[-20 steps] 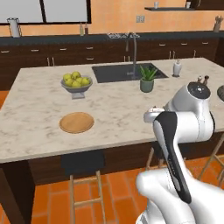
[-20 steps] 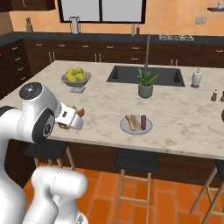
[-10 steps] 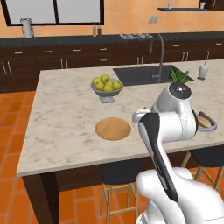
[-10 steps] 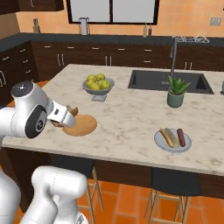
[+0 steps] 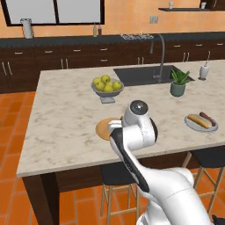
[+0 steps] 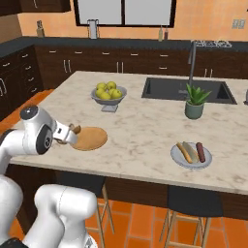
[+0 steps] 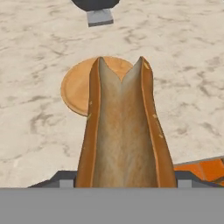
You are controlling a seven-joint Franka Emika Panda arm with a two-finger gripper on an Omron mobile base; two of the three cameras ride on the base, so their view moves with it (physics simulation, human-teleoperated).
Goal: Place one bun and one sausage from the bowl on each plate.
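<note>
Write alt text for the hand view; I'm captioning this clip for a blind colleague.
A split hot-dog bun, held in the gripper, stretches away from the camera toward a round orange-brown plate on a pale marbled counter. The grey foot of a fruit bowl shows at the top edge.

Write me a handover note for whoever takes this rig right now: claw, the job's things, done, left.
Claw: shut on a bun, held near the counter edge beside the orange plate.
Grey plate: has a bun and a sausage on it; the sausage is still to be moved.
Orange plate: bare.
Left: set the held bun on the orange plate, then bring it a sausage.
</note>
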